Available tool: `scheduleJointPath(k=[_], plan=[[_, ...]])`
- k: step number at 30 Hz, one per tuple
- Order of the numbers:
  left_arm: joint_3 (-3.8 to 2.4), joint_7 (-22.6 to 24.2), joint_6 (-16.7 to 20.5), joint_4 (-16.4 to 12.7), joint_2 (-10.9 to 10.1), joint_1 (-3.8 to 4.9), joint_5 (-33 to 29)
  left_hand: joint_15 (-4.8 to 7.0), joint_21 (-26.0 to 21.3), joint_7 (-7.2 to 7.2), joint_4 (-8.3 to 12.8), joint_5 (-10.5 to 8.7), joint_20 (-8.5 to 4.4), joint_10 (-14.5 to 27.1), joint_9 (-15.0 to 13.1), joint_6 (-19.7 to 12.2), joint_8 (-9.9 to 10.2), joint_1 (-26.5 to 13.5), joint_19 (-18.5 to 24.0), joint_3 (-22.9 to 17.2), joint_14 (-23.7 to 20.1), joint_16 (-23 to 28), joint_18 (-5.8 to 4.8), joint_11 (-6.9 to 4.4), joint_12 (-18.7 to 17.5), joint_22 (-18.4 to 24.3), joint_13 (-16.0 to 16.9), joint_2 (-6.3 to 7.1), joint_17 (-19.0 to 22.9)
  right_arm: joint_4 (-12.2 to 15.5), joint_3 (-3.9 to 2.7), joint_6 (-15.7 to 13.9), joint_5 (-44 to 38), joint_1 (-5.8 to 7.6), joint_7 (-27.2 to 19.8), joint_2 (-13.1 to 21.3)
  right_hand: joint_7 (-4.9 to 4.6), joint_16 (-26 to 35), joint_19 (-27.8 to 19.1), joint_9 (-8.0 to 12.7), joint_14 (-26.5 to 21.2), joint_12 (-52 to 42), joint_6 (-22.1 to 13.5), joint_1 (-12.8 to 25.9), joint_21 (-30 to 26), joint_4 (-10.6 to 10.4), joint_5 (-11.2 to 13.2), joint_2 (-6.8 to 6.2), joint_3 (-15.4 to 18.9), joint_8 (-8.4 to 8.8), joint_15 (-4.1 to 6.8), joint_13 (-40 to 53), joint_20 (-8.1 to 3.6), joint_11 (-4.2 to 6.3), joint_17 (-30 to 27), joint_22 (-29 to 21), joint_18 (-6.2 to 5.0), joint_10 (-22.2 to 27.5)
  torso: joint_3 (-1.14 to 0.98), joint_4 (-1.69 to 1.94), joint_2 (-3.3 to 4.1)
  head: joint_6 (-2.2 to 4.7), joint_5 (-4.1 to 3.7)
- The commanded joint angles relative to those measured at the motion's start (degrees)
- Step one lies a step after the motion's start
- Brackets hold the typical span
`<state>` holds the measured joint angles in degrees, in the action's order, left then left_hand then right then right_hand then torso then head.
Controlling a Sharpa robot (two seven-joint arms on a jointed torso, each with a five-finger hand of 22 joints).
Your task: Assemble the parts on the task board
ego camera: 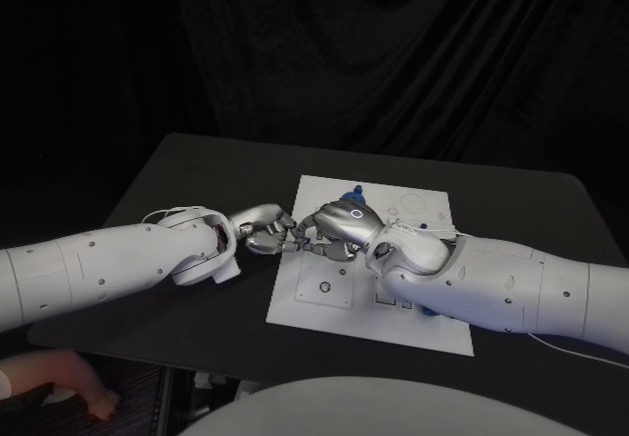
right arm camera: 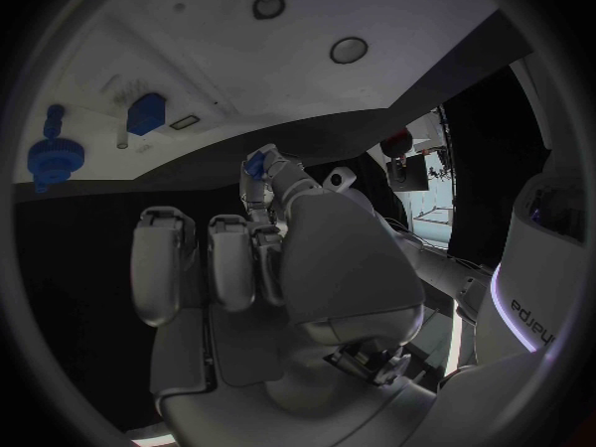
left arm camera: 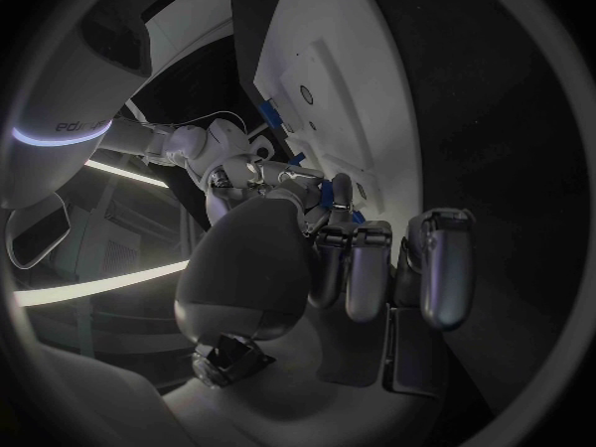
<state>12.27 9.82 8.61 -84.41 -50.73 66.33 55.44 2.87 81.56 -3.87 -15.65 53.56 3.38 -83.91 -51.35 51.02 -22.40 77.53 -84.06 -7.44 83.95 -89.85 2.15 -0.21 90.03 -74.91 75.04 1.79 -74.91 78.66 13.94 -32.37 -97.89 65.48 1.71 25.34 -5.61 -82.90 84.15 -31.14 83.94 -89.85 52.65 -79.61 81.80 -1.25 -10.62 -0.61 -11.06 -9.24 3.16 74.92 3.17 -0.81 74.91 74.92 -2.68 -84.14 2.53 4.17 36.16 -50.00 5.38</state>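
White task board is lying flat near the middle of the black worktop, its long sides running from the near edge toward the far edge. Left hand is reaching in from the worktop's left side and sitting at the board's left edge, fingers curled toward the other hand; the left wrist view is showing those fingers bent together beside a small blue part. Right hand is coming in over the board from the right side, its fingertips meeting the left hand's at the board's left edge, with the right forearm lying across the board's near right portion. Right wrist view is showing this hand's fingers curled and a small blue piece sitting at a fingertip, against the left hand. Which of the two hands is actually gripping the blue part cannot be told; both are closing round it. Blue round part and blue block part are standing on the board, apart from both hands; in the head view a blue part is showing on the board just beyond the right hand. Two dark round holes are sitting in the board's surface.
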Motion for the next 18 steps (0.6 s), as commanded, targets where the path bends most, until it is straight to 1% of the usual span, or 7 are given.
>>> scheduleJointPath(k=[1,2,4,7,12,16,18], plan=[[-0.08,2.82,1.04,-0.22,0.21,-0.05,-0.11,0.57,0.48,0.61,0.36,-0.34,-0.37,-6.09,-0.39,1.35,0.06,0.99,-1.23,-0.82,6.05,-0.15,-0.11,-0.59,-0.03,-12.41,14.96,0.06,-15.09,0.06,-0.02,0.34,-0.16,-0.08,0.32,-0.03,-0.31,-0.1,2.53,0.11,4.29,-0.15,-1.9,-0.23,0.04,0.1,-0.36,-0.1,0.12,1.42,0.31,15.08,-0.34,0.37,6.03,12.47,0.7,-5.86,0.01,0.0,-0.01,0.0,0.04],[-0.08,2.84,1.16,-0.2,0.2,-0.05,-0.11,0.58,0.5,0.63,0.37,-0.37,-0.37,-6.09,-0.42,1.41,0.05,1.03,-1.24,-0.87,6.05,-0.15,-0.11,-0.6,-0.03,-12.42,14.96,0.07,-15.09,0.06,-0.02,0.43,-0.16,-0.08,0.35,0.0,-0.37,-0.06,2.49,0.18,4.28,-0.15,-2.18,-0.17,-0.05,0.06,-0.35,-0.16,0.13,1.68,0.29,15.08,-0.34,0.36,5.96,12.44,0.67,-5.86,0.01,0.01,-0.01,0.0,0.05],[-0.08,2.72,1.51,-0.14,0.18,-0.06,-0.11,0.76,0.57,0.81,0.9,-0.99,-0.53,-6.09,-0.86,2.1,-0.05,1.85,-1.27,-1.82,6.05,-0.15,-0.12,-0.79,-0.03,-12.43,14.96,0.29,-15.09,0.1,-0.02,0.52,-0.16,-0.08,0.4,0.16,-0.62,0.17,2.36,1.24,4.18,-0.15,-4.84,0.2,-0.33,-0.3,-0.06,-0.69,0.21,4.0,0.28,15.08,-0.3,0.33,5.59,12.35,0.61,-5.86,0.0,0.01,0.01,0.0,0.1],[-0.08,2.19,2.18,-0.05,0.13,-0.06,-0.11,0.81,0.64,0.84,1.02,-1.16,-0.57,-6.09,-0.99,2.31,-0.08,1.99,-1.31,-2.05,6.05,-0.15,-0.14,-0.83,-0.03,-12.46,14.96,0.42,-15.09,0.48,-0.02,0.16,-0.16,-0.08,0.48,0.74,-0.62,0.43,2.17,2.46,4.06,-0.15,-7.3,0.55,-0.72,-0.69,0.67,-1.32,0.44,5.7,0.26,15.08,-0.28,0.36,5.18,12.23,0.52,-5.86,-0.01,0.0,0.02,0.0,0.16],[-0.08,0.9,3.54,-0.01,-0.02,-0.08,-0.11,0.94,0.72,0.96,1.17,-1.93,-0.7,-6.09,-1.35,2.84,-0.13,2.16,-1.37,-2.76,6.05,-0.15,-0.16,-0.95,-0.03,-12.48,14.96,0.59,-15.09,2.73,-0.09,-1.44,-0.38,0.0,0.79,3.25,-0.65,0.82,1.93,3.9,3.88,-0.15,-10.42,1.04,-1.28,-1.39,1.82,-1.96,1.06,5.78,0.23,15.08,-0.26,0.32,4.57,12.05,0.39,-5.86,0.01,-0.01,-0.03,0.0,0.42],[-0.08,0.11,4.86,-0.03,-0.07,-0.08,-0.11,1.05,0.76,1.08,1.14,-2.98,-0.82,-6.09,-1.64,3.18,-0.05,2.1,-1.41,-3.44,6.05,-0.15,-0.17,-1.06,-0.03,-12.48,14.96,0.66,-15.09,5.24,-0.3,-2.98,-0.91,0.46,1.18,5.87,-0.75,0.88,1.89,4.17,3.85,-0.1,-10.91,1.3,-1.37,-1.71,2.21,-2.11,1.31,5.73,0.18,15.01,-0.23,0.26,4.46,12.03,0.38,-5.8,-0.02,-0.06,0.01,0.0,0.14],[-0.08,-0.28,5.77,-0.01,-0.03,-0.08,-0.11,1.12,0.74,1.12,1.21,-3.95,-0.9,-6.09,-1.84,3.24,0.14,2.15,-1.42,-4.14,6.05,-0.15,-0.16,-1.12,-0.03,-12.47,14.96,0.81,-15.09,7.25,-0.38,-3.76,-1.08,1.12,1.51,7.86,-0.76,0.93,1.85,4.25,3.83,-0.06,-11.06,1.39,-1.47,-1.83,2.33,-2.16,1.4,5.72,0.16,14.97,-0.22,0.24,4.38,12.0,0.36,-5.75,-0.02,-0.05,0.0,0.0,0.01]])
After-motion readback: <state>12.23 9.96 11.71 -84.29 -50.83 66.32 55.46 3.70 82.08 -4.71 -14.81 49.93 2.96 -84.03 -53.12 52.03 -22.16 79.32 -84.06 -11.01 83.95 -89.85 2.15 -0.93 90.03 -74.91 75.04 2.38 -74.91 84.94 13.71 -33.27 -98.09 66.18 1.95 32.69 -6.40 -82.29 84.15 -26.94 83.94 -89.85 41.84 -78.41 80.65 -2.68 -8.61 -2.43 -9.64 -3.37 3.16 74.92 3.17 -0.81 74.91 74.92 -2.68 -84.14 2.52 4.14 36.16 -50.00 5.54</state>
